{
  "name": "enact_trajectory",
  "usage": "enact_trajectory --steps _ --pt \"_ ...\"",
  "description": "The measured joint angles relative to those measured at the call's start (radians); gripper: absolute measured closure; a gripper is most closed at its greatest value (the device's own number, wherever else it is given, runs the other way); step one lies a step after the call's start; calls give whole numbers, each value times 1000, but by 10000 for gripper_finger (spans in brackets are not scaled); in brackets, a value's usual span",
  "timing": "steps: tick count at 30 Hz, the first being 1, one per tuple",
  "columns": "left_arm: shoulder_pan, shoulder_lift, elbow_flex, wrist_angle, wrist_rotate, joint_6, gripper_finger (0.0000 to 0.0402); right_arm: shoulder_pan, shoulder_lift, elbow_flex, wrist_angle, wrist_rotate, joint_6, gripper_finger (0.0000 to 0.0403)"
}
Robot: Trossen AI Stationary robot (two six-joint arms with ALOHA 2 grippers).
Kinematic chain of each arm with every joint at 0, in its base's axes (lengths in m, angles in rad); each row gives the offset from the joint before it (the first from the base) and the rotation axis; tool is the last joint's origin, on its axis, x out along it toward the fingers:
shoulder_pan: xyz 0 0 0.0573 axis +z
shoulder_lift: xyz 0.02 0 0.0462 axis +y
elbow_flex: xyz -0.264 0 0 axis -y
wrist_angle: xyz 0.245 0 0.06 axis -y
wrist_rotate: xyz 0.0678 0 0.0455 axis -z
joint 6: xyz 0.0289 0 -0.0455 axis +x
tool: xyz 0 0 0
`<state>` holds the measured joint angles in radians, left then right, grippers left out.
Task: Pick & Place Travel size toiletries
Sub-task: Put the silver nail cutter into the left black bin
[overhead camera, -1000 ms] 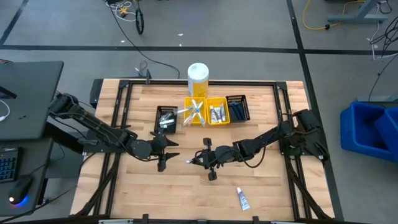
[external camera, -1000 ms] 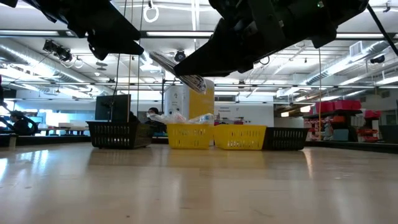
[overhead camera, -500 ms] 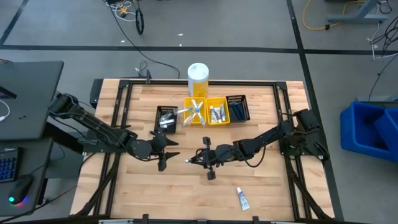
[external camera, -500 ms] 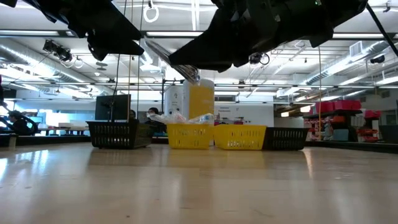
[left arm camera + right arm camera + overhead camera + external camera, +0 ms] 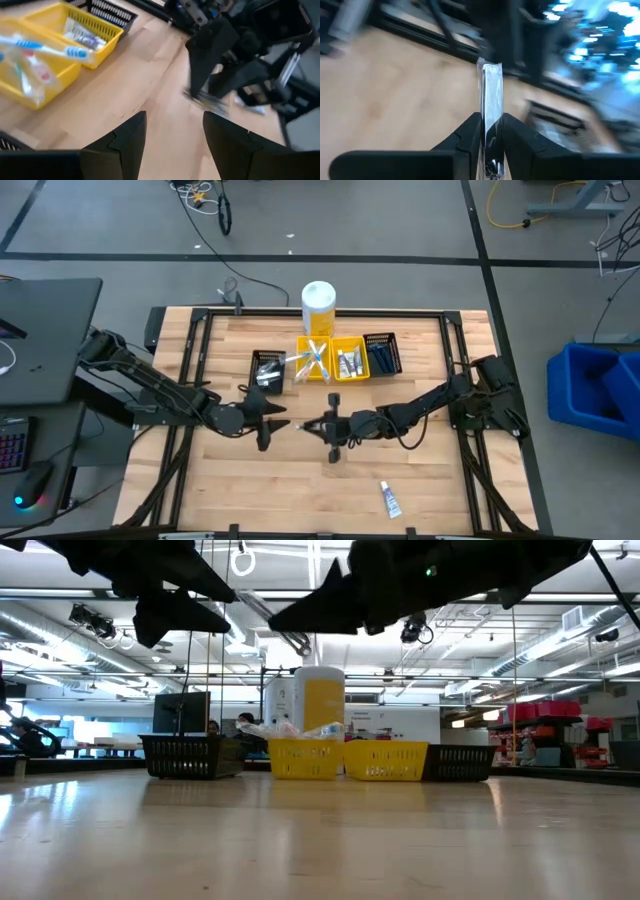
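My right gripper (image 5: 320, 426) hovers over the middle of the table, shut on a slim silvery piece (image 5: 490, 95). The piece sticks out toward my left gripper (image 5: 272, 423), which is open and close beside it, touching nothing. In the left wrist view the piece (image 5: 205, 101) hangs from the right gripper a short way ahead of my open fingers. A white toothpaste tube (image 5: 389, 500) lies flat near the table's near edge. Toothbrushes (image 5: 50, 50) rest in a yellow bin (image 5: 314, 361). My right gripper pinches the silvery piece between its two fingers (image 5: 470, 135) near its middle. The fingers lie across its length, and one end (image 5: 290, 640) juts out beyond them. The piece is lifted clear of the table, slanting up toward the left gripper.
A row of small bins stands at the far side: a black one (image 5: 268, 370), two yellow ones (image 5: 349, 360) and another black one (image 5: 383, 352). A tall white-and-yellow cylinder (image 5: 318, 305) stands behind them. Bare wood (image 5: 300, 490) lies on the near side.
The right gripper has carried the silvery piece upward and toward the table's left, closer to the left gripper. The piece has tipped from a flatter slant to a steeper one. The left gripper has stayed about where it was.
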<state>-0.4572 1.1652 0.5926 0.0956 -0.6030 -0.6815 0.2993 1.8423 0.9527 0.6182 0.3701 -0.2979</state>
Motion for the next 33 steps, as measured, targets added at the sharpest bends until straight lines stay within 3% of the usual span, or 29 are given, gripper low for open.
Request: enact_trajectory --steps 2,12,15,17,20,25,28,33 --pt "0 0 0 0 -11 -57 196 -2 0 0 0 60 -33 323" --pt "29 0 0 0 -32 -306 196 -6 1 0 -3 48 -213 324" --pt "45 0 0 0 5 -386 196 -10 1 16 -45 98 -263 324" --pt "49 0 0 0 8 -407 196 -20 1 50 -134 136 -261 324" --pt "59 0 0 0 -6 -422 196 -44 2 109 -230 100 -214 325" --pt "75 0 0 0 -9 -438 196 -70 1 178 -299 91 -141 325" --pt "85 0 0 0 -8 -439 196 -76 1 199 -333 19 -136 325" --pt "100 0 0 0 -5 -441 196 -76 23 204 -313 68 -155 325"
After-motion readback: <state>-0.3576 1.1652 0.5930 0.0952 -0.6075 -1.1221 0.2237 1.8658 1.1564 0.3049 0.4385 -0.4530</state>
